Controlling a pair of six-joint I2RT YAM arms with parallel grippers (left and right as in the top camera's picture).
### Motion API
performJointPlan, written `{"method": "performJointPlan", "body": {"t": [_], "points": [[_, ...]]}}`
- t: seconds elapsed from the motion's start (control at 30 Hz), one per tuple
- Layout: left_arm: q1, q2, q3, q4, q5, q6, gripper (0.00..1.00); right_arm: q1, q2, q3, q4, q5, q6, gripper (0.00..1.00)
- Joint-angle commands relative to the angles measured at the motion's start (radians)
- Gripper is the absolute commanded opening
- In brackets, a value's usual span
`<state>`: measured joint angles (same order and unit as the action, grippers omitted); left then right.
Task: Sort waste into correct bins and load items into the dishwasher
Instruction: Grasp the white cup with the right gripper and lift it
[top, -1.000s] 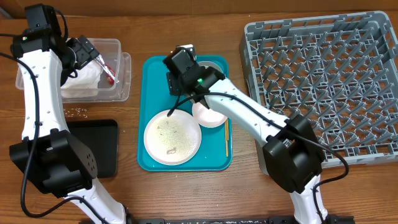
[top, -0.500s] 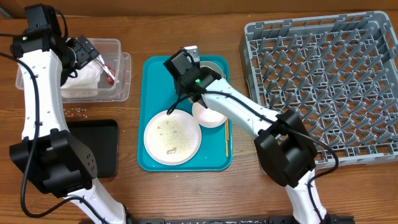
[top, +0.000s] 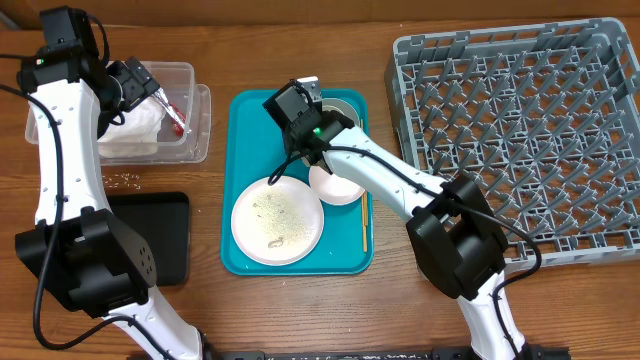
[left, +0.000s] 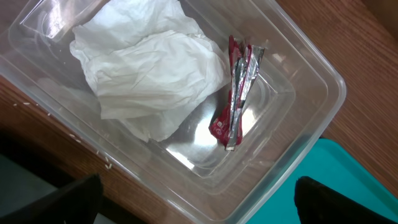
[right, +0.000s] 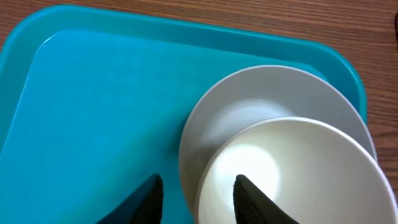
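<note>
The crumpled white napkin (left: 149, 68) and the red-and-white wrapper (left: 236, 106) lie in the clear tub (left: 323, 93). My left gripper (left: 199, 202) hangs open and empty just above the tub; it also shows in the overhead view (top: 150, 85). My right gripper (right: 199, 199) is open low over the back of the teal tray (right: 93, 112). Its fingers straddle the rim of a white round dish (right: 298, 174) that overlaps the grey metal bowl (right: 249, 93). The large plate (top: 278, 222) with crumbs and the pale bowl (top: 335, 185) sit on the tray.
The grey dish rack (top: 520, 130) stands at the right. The black tray (top: 150, 235) lies at the front left, with loose rice-like crumbs (top: 122, 180) on the table behind it. Chopsticks (top: 365, 222) lie along the teal tray's right edge.
My right gripper has shifted slightly right and down, over the grey bowl. The left arm has not moved.
</note>
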<state>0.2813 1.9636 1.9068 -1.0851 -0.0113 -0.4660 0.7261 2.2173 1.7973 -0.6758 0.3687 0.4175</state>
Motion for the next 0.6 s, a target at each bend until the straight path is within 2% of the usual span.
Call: {"method": "performJointPlan", "body": {"t": [0.0,0.37,0.57], "points": [[-0.001,-0.038,0.022,0.0,0.002,-0.01,1.0,-0.003,-0.011,0.039,-0.004,0.024,0.002,0.36],[-0.001,-0.038,0.022,0.0,0.002,-0.01,1.0,-0.003,-0.014,0.039,-0.006,0.024,0.002,0.15],[-0.001,-0.038,0.022,0.0,0.002,-0.01,1.0,-0.003,-0.024,0.045,-0.01,0.024,0.002,0.12]]}}
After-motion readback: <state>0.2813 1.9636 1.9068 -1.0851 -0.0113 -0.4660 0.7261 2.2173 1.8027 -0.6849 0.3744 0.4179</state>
